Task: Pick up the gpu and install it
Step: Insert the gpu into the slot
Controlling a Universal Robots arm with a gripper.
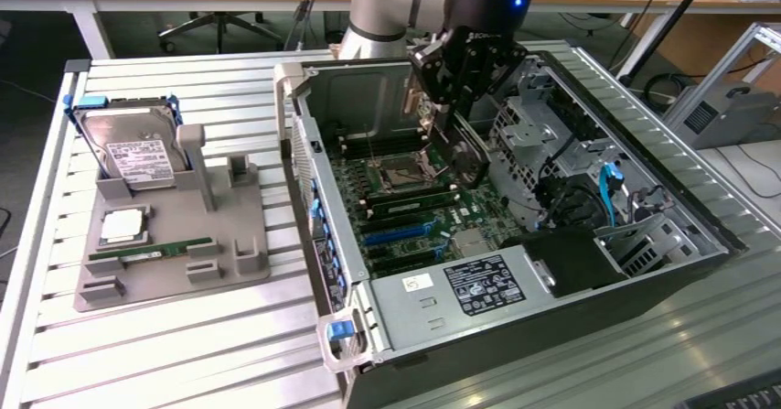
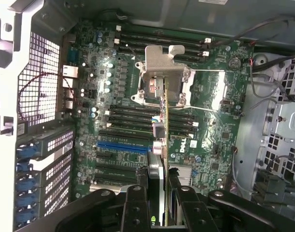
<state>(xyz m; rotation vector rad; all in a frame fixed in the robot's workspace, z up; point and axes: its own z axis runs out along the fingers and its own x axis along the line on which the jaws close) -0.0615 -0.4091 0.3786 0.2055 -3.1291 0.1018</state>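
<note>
Exterior view: pickup is done and I'm in the install step. My gripper is down inside the open PC case, fingers clamped on the gpu. It hangs above the motherboard and doesn't look seated yet. Wrist view: the gpu runs edge-on straight out from between my fingers, pinched on both faces, silver bracket at the far end. Card looks crosswise to the blue slot, so seating likely calls for turning it and lining up its edge.
</note>
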